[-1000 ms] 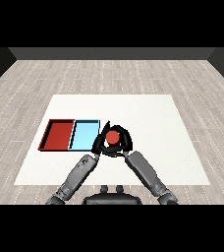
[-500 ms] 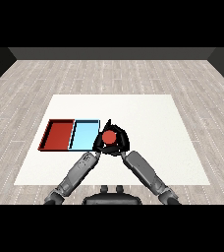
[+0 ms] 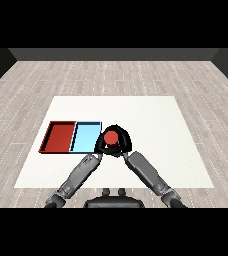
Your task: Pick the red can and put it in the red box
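Note:
The red can [image 3: 110, 137] is in my right hand [image 3: 122, 143], whose fingers curl round it. It sits just right of the light blue tray [image 3: 85, 137], near that tray's right edge. My left hand [image 3: 100, 146] is close against the can's left side, partly hidden behind it. The red tray [image 3: 59, 136] lies left of the blue one, with nothing in it.
Both trays lie side by side on the white table [image 3: 151, 125], left of centre. My two forearms converge from the lower corners toward the can. Grey plank floor surrounds the table.
The can and my right hand have shifted slightly left, closer to the blue tray's right edge.

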Robot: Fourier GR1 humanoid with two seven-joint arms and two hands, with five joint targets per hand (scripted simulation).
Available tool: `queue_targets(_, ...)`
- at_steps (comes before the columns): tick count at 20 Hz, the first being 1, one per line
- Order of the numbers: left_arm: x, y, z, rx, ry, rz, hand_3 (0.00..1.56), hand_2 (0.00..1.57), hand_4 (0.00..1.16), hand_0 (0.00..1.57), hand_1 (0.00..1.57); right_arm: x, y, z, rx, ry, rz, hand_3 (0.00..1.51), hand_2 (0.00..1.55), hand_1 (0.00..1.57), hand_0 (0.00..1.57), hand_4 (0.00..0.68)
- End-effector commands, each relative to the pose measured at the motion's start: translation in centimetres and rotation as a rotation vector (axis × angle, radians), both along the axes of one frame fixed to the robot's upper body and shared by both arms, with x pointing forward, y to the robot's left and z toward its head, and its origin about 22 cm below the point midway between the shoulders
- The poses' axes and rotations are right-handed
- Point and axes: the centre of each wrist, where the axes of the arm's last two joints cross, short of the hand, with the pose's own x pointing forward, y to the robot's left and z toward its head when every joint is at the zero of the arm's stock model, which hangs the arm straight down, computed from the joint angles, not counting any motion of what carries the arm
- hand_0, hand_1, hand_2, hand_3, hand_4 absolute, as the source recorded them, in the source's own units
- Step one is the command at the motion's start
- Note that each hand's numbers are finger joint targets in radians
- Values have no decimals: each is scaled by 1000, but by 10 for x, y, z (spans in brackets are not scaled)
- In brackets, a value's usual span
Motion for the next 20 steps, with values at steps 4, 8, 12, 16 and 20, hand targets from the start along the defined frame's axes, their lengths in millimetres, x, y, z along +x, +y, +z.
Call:
queue_targets(4, -11, -18, 7, 40, 23, 57, 1332, 1471, 892, 1571, 1571, -16, 3, -2, 41, -32, 29, 1391, 1437, 1470, 1470, 557)
queue_targets(8, 1, -17, 7, 21, 21, 54, 1340, 1495, 857, 1571, 1571, -1, 9, 8, 30, -19, 36, 1391, 1450, 1518, 1518, 541)
queue_targets(12, 3, -10, -4, -8, -6, 81, 1426, 1522, 880, 1571, 1571, -6, 4, 23, 29, -36, 18, 1398, 1460, 1516, 1516, 544)
queue_targets(16, -7, -18, 17, -18, -14, 70, 1426, 1530, 926, 1571, 1571, -3, 16, 16, 24, -30, 22, 1398, 1454, 1486, 1486, 545)
queue_targets(20, -5, -17, 4, -36, -14, 67, 1491, 1569, 1140, 1571, 1571, -4, -6, 27, 54, -26, 79, 0, 612, 763, 763, 0)
